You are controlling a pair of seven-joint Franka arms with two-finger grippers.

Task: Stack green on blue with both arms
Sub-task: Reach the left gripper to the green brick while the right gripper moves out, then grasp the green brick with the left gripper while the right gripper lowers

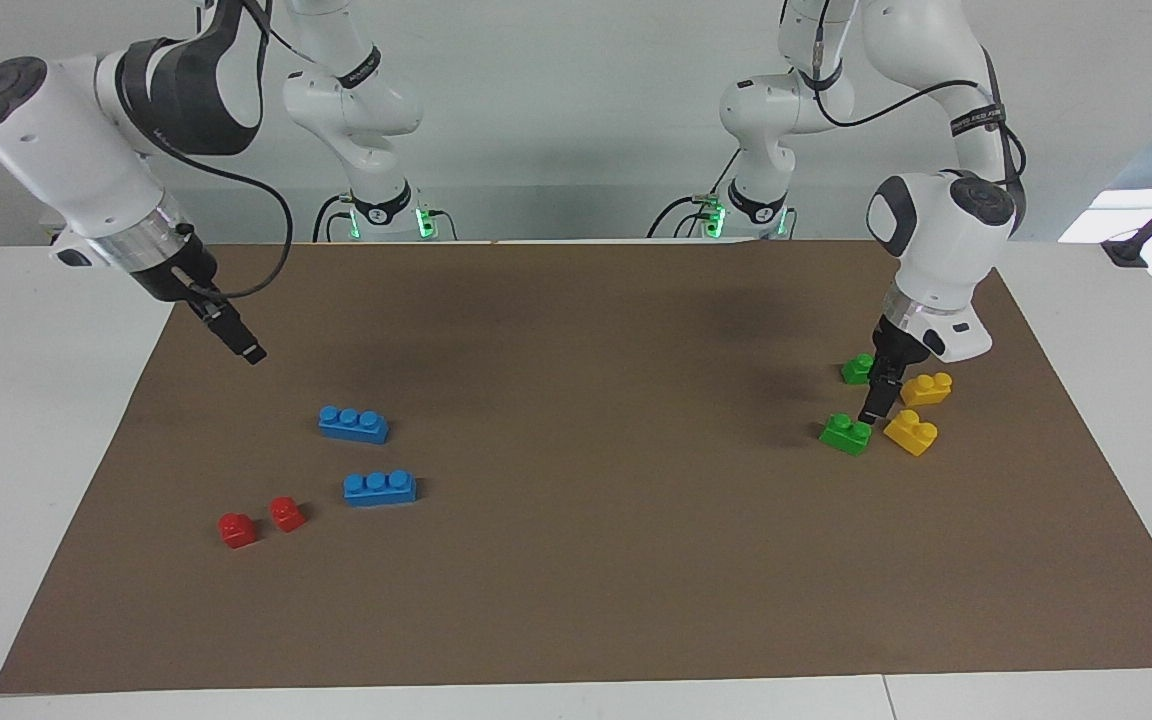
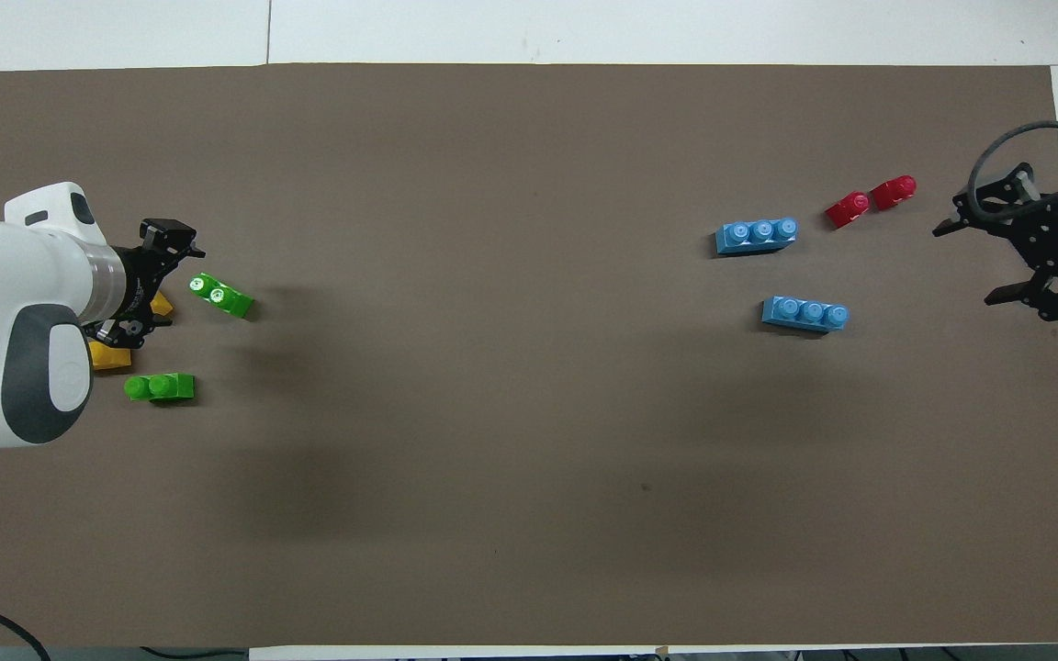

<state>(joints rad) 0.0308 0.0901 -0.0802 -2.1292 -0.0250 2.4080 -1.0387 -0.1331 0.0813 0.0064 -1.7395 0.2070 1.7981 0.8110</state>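
Two green bricks lie at the left arm's end of the mat: one [image 1: 845, 433] [image 2: 221, 295] farther from the robots, one [image 1: 857, 369] [image 2: 160, 387] nearer. My left gripper [image 1: 874, 408] [image 2: 169, 286] is open and raised between them, its tips well above the table, holding nothing. Two blue bricks lie toward the right arm's end, one nearer the robots [image 1: 353, 424] [image 2: 804, 314] and one farther [image 1: 380, 487] [image 2: 757, 235]. My right gripper [image 1: 248, 350] [image 2: 965, 266] is open and empty, raised over the mat's edge at its own end, apart from the blue bricks.
Two yellow bricks [image 1: 926, 388] [image 1: 911, 432] lie below the left gripper; in the overhead view they are partly hidden under it [image 2: 111, 356]. Two small red bricks [image 1: 237, 530] [image 1: 287, 514] lie beside the farther blue brick. The brown mat [image 1: 576, 600] covers the table.
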